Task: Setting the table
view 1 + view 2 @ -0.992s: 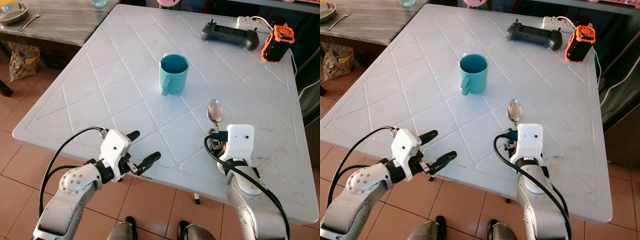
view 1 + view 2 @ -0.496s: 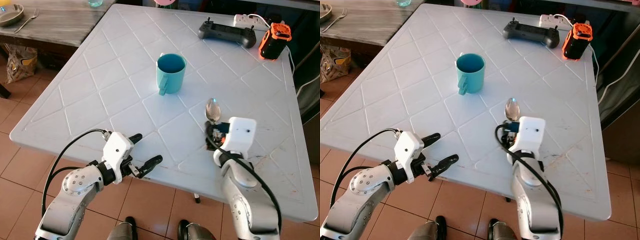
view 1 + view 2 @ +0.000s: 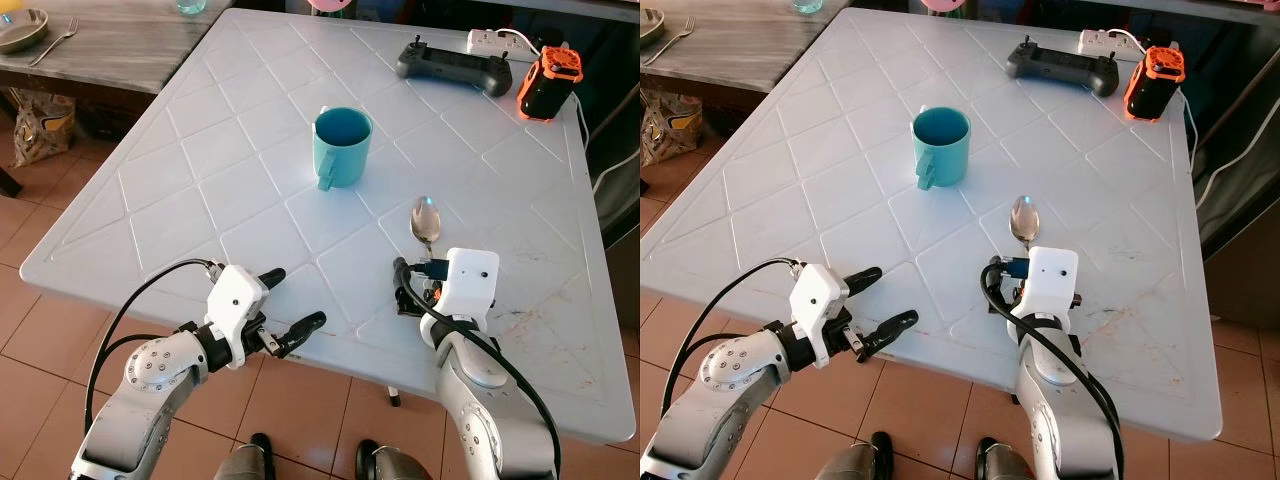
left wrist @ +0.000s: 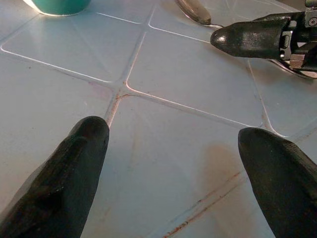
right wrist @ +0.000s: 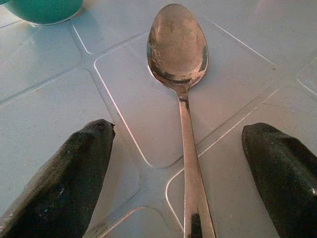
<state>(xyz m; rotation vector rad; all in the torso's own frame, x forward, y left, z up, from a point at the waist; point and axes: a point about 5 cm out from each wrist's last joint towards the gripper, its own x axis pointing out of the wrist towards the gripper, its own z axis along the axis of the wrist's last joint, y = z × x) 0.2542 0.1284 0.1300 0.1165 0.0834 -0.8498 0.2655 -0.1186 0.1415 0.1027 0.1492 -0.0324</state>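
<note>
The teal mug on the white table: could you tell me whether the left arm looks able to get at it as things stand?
Probably yes. The left end effector hovers open at the table's near edge, and the surface between it and the teal mug is bare. The spoon and right end effector sit off to the side.

Both head eyes look steeply down over the white worktop [image 3: 250, 150] from above the near edge. Each wrist camera skims close along it, sharing the spoon [image 5: 181, 64] and teal cup [image 4: 57, 6].
</note>
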